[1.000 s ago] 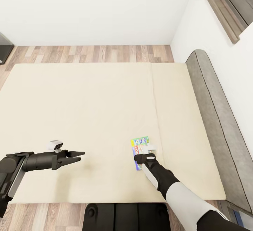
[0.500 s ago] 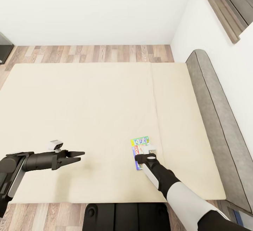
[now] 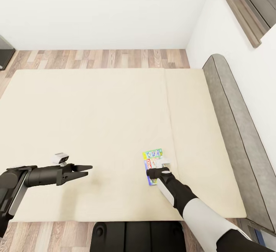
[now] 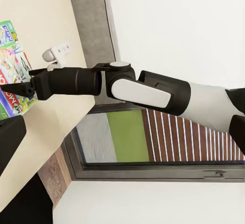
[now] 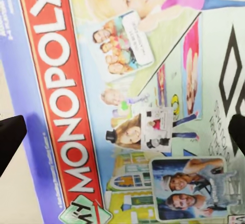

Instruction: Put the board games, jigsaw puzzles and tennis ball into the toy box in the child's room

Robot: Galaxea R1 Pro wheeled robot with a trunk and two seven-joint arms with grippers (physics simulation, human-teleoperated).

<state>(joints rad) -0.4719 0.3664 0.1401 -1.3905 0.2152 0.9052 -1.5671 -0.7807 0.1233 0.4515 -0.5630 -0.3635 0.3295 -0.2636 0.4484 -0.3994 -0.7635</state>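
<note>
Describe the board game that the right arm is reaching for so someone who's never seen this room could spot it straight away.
Find the big cream bed with the grey headboard along one side. Near the bed's front edge, toward the headboard, lies a flat colourful board game. The right gripper is right above it, and its red band reads MONOPOLY.

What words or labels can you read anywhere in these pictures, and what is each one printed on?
"MONOPOLY": white capitals on the red band of the board game box, which lies on the bed under the right gripper.
The box's small speech-bubble and corner print is too blurred to read.
The box's lettering is too small to read in the head view.
No other text can be read.
</note>
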